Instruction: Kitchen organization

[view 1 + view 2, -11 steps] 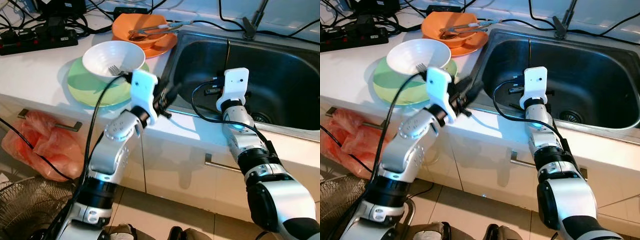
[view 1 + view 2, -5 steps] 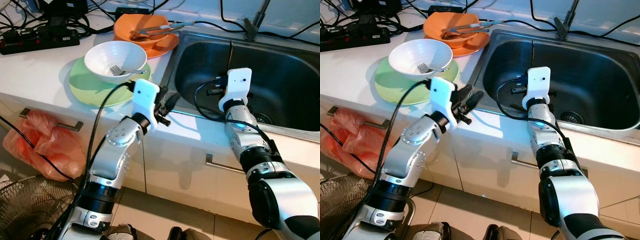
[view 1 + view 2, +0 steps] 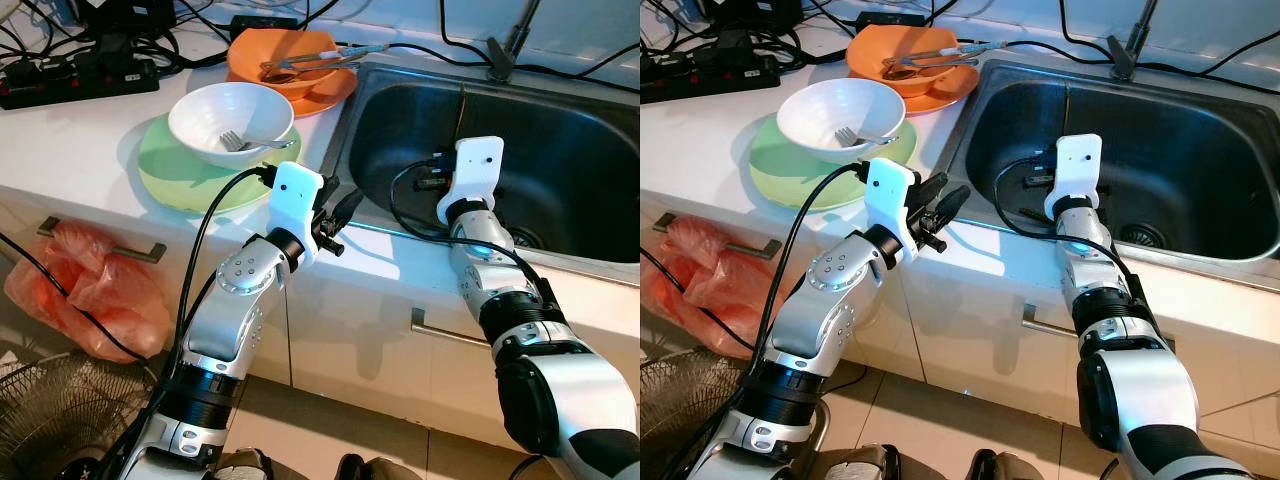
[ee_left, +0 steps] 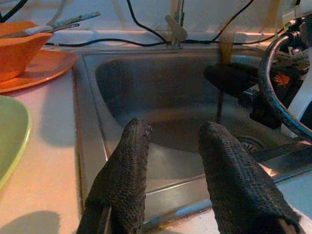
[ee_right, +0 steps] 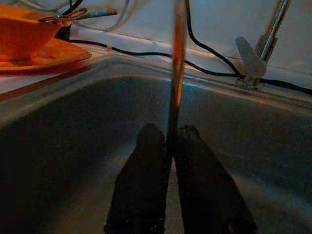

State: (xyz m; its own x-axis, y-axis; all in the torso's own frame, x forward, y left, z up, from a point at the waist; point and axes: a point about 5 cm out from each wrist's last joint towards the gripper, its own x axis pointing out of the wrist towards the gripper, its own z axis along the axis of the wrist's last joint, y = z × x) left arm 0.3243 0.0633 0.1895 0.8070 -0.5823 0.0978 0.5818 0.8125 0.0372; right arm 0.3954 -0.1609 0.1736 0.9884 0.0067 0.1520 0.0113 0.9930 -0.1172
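Observation:
My right gripper (image 5: pixel 168 132) reaches down into the steel sink (image 3: pixel 560 130), shut on a thin chopstick (image 5: pixel 176 58) that stands upright between its fingers; the same chopstick (image 3: pixel 462 108) rises above the right wrist in the left eye view. My left gripper (image 3: pixel 341 203) hovers open and empty over the counter's front edge at the sink's left rim, its fingers (image 4: pixel 127 161) pointing toward the basin. A white bowl (image 3: pixel 232 122) holding a fork sits on a green plate (image 3: pixel 185 172) behind the left wrist. An orange bowl (image 3: pixel 285 55) with utensils rests on an orange plate.
A faucet (image 3: pixel 510 40) stands behind the sink. A black power strip (image 3: pixel 80 80) and cables lie at the counter's back left. A red plastic bag (image 3: pixel 90 290) hangs by the cabinet handle (image 3: pixel 110 248). A fan grille (image 3: pixel 50 420) is on the floor.
My left gripper has shifted slightly right along the counter edge toward the sink rim. The right arm has held still with the chopstick.

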